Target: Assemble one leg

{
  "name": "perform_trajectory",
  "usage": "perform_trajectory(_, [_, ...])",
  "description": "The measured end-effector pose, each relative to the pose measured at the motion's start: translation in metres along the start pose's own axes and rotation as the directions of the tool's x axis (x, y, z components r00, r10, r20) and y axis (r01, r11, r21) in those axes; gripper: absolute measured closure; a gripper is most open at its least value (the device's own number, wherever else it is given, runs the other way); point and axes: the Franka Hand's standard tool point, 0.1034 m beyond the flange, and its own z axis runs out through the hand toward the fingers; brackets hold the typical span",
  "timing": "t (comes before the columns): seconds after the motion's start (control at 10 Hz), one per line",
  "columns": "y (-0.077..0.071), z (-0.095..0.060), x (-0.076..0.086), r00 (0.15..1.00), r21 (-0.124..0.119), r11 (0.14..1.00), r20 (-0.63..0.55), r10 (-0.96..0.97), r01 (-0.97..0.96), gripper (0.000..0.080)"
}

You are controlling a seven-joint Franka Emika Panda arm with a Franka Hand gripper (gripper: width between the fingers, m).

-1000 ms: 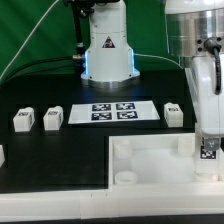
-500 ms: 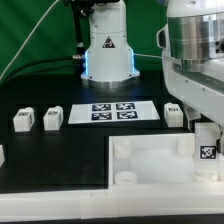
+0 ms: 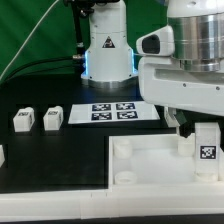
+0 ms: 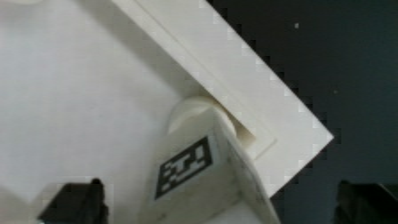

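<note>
- gripper (image 4: 217,200): spread wide, holding nothing; both fingertips (image 4: 75,198) sit well clear of the part, with empty gaps either side.
- leg (image 3: 207,150): directly under the gripper, roughly centred between the fingers. It stands upright in a corner socket of the white tray-like piece (image 3: 150,160), tag (image 4: 185,168) facing out. Can't tell if it is fully seated.
- handling, a guess: hard moulded plastic, so stiff and light, no crush risk. The faces are smooth, so it may slip or twist in the pads.
- where to grab: the two flat opposite sides, on the upper half above the socket rim, squared up to the faces.
- spare legs (image 3: 38,119) and marker board (image 3: 110,111): well away from the gripper, out of play.
</note>
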Motion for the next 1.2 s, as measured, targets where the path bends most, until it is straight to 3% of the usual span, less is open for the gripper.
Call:
perform_trajectory(0.4, [0.0026,0.0005,0.0015,0.915,-0.008,0.915,-0.001,-0.404,0.404,0.0151])
perform_trajectory(0.7, [0.0031,0.0007,0.0018,0.880,-0.007,0.879,0.000,-0.476,0.476,0.0151])
perform_trajectory(1.0, [0.0035,0.0008,0.0022,0.880,-0.008,0.880,0.000,-0.475,0.475,0.0509])
perform_trajectory(1.2, [0.0035,0.0008,0.0023,0.884,-0.007,0.884,0.000,-0.468,0.468,0.0508])
